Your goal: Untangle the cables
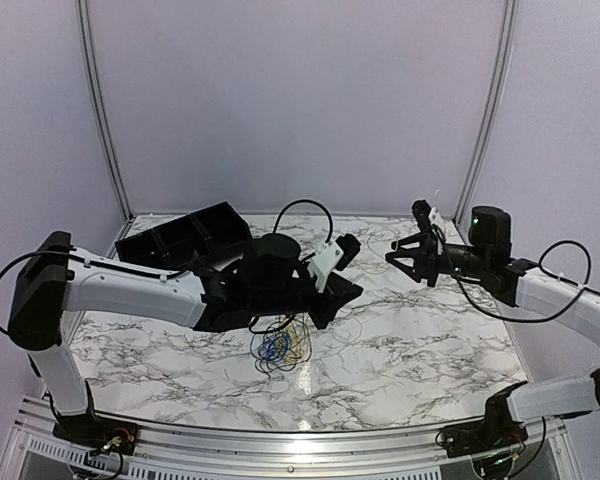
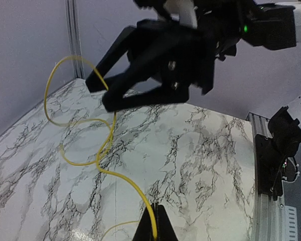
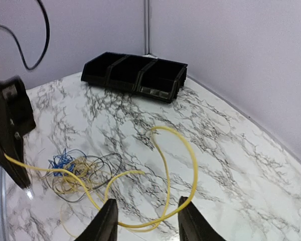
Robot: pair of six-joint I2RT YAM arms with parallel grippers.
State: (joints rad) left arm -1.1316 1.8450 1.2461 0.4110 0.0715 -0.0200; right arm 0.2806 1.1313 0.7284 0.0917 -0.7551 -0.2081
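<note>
The left gripper (image 2: pixel 153 227) is clenched on a thin yellow cable (image 3: pixel 166 168). The cable sweeps in loose open loops over the marble table (image 3: pixel 231 165), one loop lying beneath the right gripper (image 3: pixel 148 201), whose jaws stand apart and empty. Blue, black and yellow strands form a small tangle (image 3: pixel 75 173) near the left gripper.

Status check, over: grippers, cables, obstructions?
Left gripper shut on yellow cable. Right gripper open, holding nothing. Other cables tangled on table. Nothing in the way.

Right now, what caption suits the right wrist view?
Yellow cable loops ahead of the open right jaws, pinched by the left gripper.
</note>
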